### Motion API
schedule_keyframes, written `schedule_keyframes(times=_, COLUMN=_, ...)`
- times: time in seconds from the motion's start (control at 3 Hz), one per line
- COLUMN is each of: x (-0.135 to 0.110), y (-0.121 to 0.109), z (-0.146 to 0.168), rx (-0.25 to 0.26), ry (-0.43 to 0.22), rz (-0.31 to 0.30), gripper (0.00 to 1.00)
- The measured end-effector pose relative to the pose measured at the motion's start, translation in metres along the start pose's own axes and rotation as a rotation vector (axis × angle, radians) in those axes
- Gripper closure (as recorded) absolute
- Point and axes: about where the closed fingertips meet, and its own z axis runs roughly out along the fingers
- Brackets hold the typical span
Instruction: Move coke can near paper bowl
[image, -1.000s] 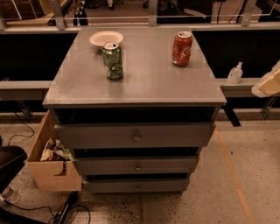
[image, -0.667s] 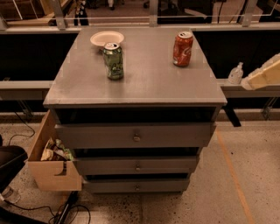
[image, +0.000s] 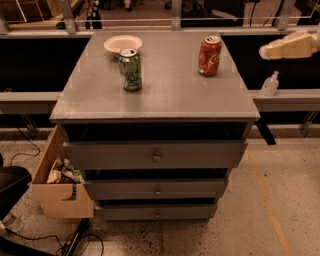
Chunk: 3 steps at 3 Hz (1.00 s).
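The red coke can (image: 209, 55) stands upright at the back right of the grey cabinet top (image: 165, 90). The white paper bowl (image: 122, 43) sits at the back left. A green can (image: 130, 69) stands just in front of the bowl. My gripper (image: 267, 50) is a pale shape at the right edge of the view, off the cabinet's right side, to the right of the coke can and apart from it.
The cabinet has three drawers (image: 156, 156) in front. A cardboard box (image: 60, 185) with scraps stands on the floor at the left. A small sanitiser bottle (image: 270, 84) stands on a ledge at the right. A railing (image: 175, 21) runs behind the cabinet.
My gripper has moved back and a little to the left along the right edge, at about the same height. The cans and bowl have not moved.
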Motion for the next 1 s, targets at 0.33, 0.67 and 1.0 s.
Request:
schedule_keyframes(times=0.33, x=-0.0020, y=-0.0154, z=0.0133, rx=0.046, ry=-0.046, rz=0.024, gripper=0.00)
schedule_keyframes(times=0.67, x=-0.0021, y=-0.0152, z=0.0132, rx=0.046, ry=-0.046, rz=0.023, gripper=0.00)
schedule_keyframes(times=1.0, x=-0.0036, y=-0.0141, z=0.0134, rx=0.042, ry=-0.058, rz=0.042, gripper=0.00)
